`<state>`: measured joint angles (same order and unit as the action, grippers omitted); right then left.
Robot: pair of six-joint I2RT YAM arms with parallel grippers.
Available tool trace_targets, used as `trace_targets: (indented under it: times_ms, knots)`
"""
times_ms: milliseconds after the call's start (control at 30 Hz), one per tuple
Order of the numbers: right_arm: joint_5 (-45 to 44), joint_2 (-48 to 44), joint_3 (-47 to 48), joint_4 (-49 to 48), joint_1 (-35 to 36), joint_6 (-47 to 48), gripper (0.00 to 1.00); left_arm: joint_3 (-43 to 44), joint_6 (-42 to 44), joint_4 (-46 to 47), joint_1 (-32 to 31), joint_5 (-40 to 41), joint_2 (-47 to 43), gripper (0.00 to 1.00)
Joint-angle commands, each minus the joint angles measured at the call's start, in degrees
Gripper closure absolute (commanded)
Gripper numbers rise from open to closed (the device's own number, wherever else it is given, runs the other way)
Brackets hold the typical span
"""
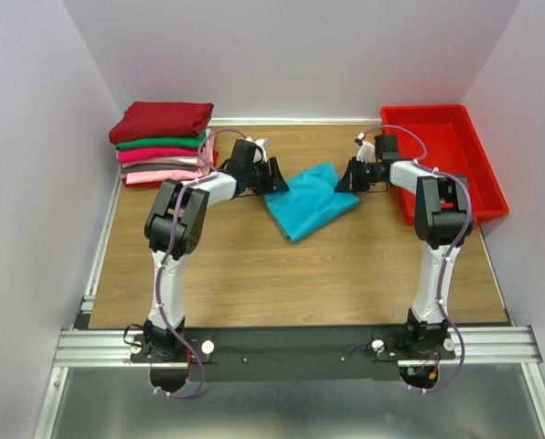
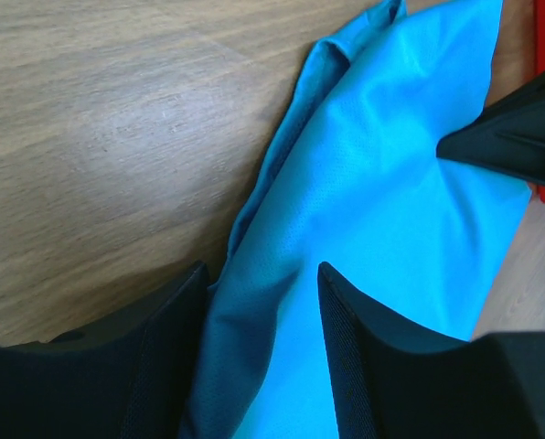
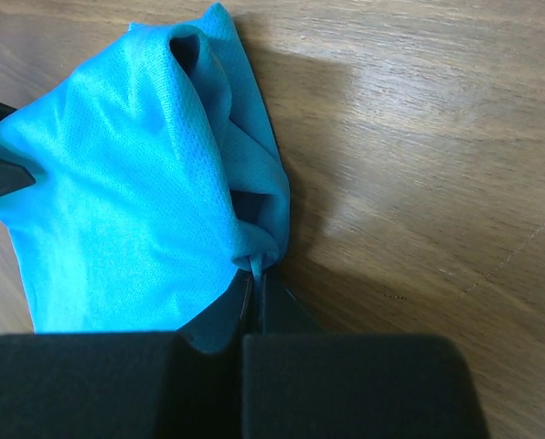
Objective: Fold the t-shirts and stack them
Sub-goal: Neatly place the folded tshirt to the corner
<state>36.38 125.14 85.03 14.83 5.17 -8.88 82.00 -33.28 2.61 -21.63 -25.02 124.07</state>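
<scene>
Where the crumpled teal cotton t-shirt (image 1: 311, 199) lies bunched on the wood-grain worktop (image 1: 254, 274), both arms meet it from opp. sides. The left gripper (image 1: 274, 176) sits at the tee's left edge. Its wrist cam shows the jaws apart, w/ the tee's folded edge running up between the two black fingers (image 2: 163, 347); cloth is in the gap but not pinched. The right gripper (image 1: 346, 176) is at the tee's right edge, jaws together & clamped on a small tuck of teal fabric, which puckers in toward the grip. Cloth btwn the two grippers is rumpled, w/ a loose fold standing up near the far edge, and a corner of the tee points toward the arm bases. A stack of folded cotton tees (image 1: 163, 142) sits well apart from the teal tee, far-left of it: dark red on top, then green, magenta, pinks below. A red rectangular plastic bin (image 1: 446, 155) is right of the tee, beyond the right gripper, not touching the cloth.
</scene>
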Motion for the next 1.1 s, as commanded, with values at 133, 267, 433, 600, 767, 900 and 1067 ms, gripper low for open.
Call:
trace_targets:
  times_ms: [133, 267, 433, 600, 767, 900, 1067]
  knots:
    - [-1.93, 3.27, -0.48, 5.47, 0.02, 1.94, 0.99, 1.85, 6.82, -14.65, -0.52, 1.64, 2.49, 0.45]
    - [-1.84, 3.18, -0.4, 5.56, -0.25, 2.03, 1.0, 3.6, 8.84, -17.02, -0.43, 1.99, 1.96, 0.94]
    - [0.09, 2.39, -0.31, 5.65, -0.77, 2.38, 1.0, 5.8, 13.93, -19.13, -0.52, -0.12, 0.04, 1.0]
    - [7.28, -1.99, -0.48, 6.61, -2.09, 7.72, 0.51, 11.24, 23.4, -26.76, -1.74, 13.95, -7.42, 1.0]
    - [7.04, -8.32, -0.57, 8.81, -3.06, 13.27, 0.0, 16.26, 30.1, -35.12, -3.24, 30.79, -9.9, 1.0]
    - [5.02, -15.09, -2.5, 9.08, -3.32, 16.0, 0.0, 16.18, 36.07, -37.5, -4.47, 40.55, -11.48, 1.0]
    - [5.19, -23.96, -7.07, 8.81, -3.32, 17.06, 0.0, 14.86, 43.81, -36.02, -6.05, 48.38, -14.9, 1.0]
